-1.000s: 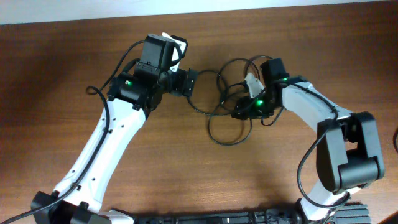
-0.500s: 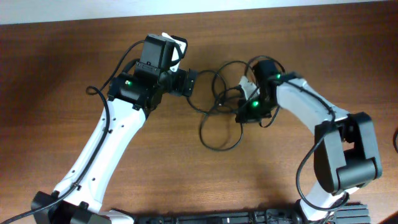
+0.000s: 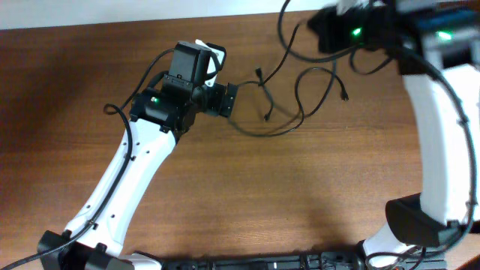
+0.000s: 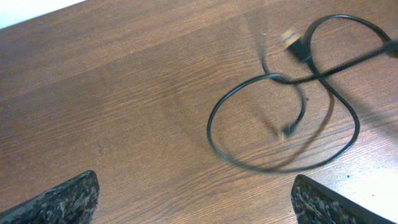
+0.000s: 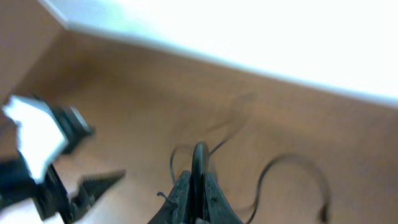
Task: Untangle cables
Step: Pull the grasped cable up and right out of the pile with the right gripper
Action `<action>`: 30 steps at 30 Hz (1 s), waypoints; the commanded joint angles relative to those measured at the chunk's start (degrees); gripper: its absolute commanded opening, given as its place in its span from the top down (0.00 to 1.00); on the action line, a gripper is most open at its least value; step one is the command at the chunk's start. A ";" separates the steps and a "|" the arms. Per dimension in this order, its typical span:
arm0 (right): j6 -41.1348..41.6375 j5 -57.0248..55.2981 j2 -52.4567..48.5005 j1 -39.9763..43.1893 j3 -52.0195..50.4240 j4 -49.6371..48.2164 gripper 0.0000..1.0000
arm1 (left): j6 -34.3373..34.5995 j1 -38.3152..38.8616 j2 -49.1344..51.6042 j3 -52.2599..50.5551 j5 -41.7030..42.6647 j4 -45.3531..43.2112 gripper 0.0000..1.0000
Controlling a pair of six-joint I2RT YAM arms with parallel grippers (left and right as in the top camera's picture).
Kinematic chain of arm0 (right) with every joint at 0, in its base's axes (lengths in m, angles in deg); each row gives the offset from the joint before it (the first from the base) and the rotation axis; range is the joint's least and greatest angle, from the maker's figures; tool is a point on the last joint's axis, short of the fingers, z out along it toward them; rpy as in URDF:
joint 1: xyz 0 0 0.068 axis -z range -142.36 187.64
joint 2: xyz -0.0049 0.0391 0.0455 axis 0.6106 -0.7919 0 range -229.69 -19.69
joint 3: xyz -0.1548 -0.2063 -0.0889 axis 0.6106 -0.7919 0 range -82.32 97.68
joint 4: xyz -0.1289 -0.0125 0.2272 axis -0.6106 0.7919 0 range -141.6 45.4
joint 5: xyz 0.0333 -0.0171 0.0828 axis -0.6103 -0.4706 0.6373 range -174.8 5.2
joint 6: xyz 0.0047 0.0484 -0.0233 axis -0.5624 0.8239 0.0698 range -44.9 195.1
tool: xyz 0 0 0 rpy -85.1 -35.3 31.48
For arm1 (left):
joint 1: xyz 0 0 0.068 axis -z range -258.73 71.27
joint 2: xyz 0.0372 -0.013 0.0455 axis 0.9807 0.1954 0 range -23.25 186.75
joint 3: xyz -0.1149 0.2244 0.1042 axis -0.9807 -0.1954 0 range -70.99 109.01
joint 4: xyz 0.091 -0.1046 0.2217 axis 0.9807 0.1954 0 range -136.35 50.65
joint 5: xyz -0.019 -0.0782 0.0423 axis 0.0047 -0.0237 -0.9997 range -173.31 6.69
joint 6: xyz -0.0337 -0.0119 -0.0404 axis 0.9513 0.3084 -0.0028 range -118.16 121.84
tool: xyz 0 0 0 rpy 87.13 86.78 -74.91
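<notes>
Cables (image 4: 280,77) seem light and limp; grab near plugs. Right end effector (image 5: 198,186) pinches one, left end effector (image 3: 227,98) gapes.

Soft, even light is falling on the tabletop (image 3: 315,195) in the overhead view; the right arm (image 3: 435,97) is smearing with motion near the top edge; in the left wrist view, glare is washing out the lower right corner and the cables (image 4: 273,76) are casting faint, soft shadows; the right wrist view is blurring throughout, its white backdrop (image 5: 249,31) blowing out.
</notes>
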 commanded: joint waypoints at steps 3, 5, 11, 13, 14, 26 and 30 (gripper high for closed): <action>3.32 -8.74 1.29 0.09 14.45 -1.18 0.96 | 0.74 -0.09 -1.29 0.24 -0.61 -0.09 0.01; 4.35 -11.28 1.29 0.11 17.07 -1.70 0.96 | 0.74 -0.07 -1.29 0.24 -0.61 -0.07 0.01; 5.35 -13.00 1.29 0.11 18.88 -2.25 0.96 | 0.74 -0.09 -1.29 0.24 -0.61 -0.09 0.01; 6.19 -13.66 1.29 0.11 18.88 -2.12 0.96 | 0.74 -0.09 -1.29 0.24 -0.61 -0.07 0.01; 6.34 -13.84 1.29 0.11 18.88 -1.88 0.96 | 0.74 -0.09 -1.29 0.24 -0.61 -0.07 0.01; 8.94 -24.39 1.22 0.11 18.88 23.39 0.96 | 0.74 -0.09 -1.29 0.24 -0.61 -0.07 0.01; 8.90 -22.32 2.08 0.04 16.20 24.06 0.96 | 0.74 -0.09 -1.29 0.24 -0.61 -0.07 0.01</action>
